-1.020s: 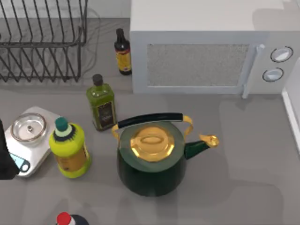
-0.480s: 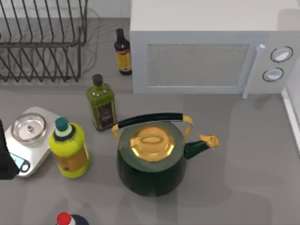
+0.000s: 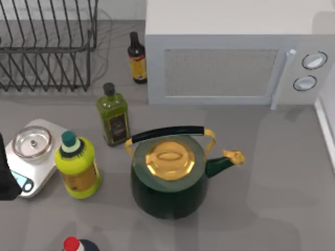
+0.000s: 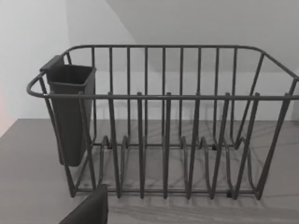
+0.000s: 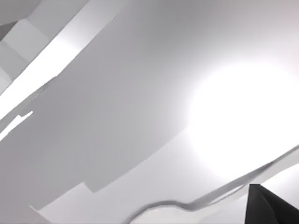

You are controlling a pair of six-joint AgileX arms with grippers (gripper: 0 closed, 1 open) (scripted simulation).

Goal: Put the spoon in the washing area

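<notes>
From above, you have the green kettle (image 3: 168, 180) mid-counter and the dish rack (image 3: 47, 47) far left; your left wrist faces that rack (image 4: 163, 126); your right wrist sees pale surfaces, so spoon position, bearing and each tool's grip can't be told.

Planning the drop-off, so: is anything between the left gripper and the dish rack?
Nothing visible does. In the left wrist view, bare table lies between the left gripper and the dish rack; a dark cutlery cup hangs at one end.
</notes>
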